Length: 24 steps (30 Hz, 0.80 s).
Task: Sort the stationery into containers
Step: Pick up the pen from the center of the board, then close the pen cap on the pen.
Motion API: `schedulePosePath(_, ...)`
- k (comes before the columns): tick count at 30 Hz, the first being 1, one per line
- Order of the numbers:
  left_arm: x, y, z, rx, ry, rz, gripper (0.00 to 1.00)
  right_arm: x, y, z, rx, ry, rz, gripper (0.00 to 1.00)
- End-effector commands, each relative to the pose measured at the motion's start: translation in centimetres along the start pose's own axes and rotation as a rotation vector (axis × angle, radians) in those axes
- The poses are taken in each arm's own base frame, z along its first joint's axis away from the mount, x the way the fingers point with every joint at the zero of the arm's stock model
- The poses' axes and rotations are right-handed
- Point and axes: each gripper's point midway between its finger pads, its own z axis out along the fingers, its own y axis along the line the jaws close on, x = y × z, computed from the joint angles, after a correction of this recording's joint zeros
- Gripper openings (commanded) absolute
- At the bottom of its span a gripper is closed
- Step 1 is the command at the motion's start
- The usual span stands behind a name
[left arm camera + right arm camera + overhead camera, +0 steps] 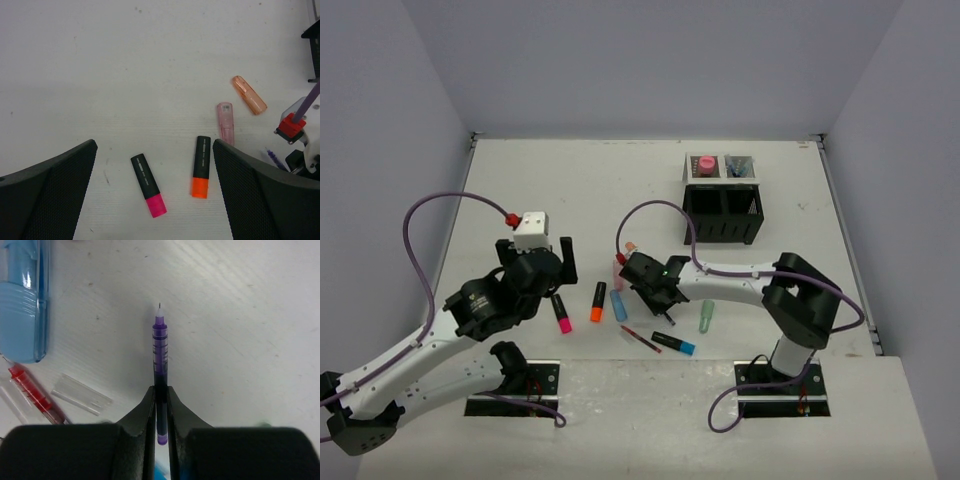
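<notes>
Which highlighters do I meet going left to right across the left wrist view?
Pink-tipped black highlighter → orange-tipped black highlighter → pale pink highlighter → peach highlighter. Past them, a purple pen pokes out.

A black mesh desk organizer [722,212] is sitting at the back right of the white desk [570,180]. A pink glue stick [704,165] is standing in its back left box. Nearer the front, a pink-tipped black highlighter [561,312], an orange-tipped black highlighter [597,301] and a clear blue highlighter [618,304] are lying side by side, left to right. A thin red pen [641,339] is lying just in front of the blue one.
</notes>
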Motion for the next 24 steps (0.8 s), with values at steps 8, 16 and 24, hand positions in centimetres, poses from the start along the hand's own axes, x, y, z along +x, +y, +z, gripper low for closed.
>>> schedulePosePath(8,4.0,-5.7,-0.6,0.079,0.277,-0.574,1.00,-4.9,-7.2,-11.2,0.148,-0.403,0.182,0.00)
schedulePosePath(16,12.2,-10.7,-1.5,-0.004,0.486,-0.572,1.00,-3.4,-9.2,-13.7,0.126,-0.546,0.290,0.00)
schedulePosePath(24,18.5,-13.3,-2.6,-0.169,0.634,-0.429,0.78,-1.4,-8.9,-15.2,0.031,-0.599,0.313,0.00)
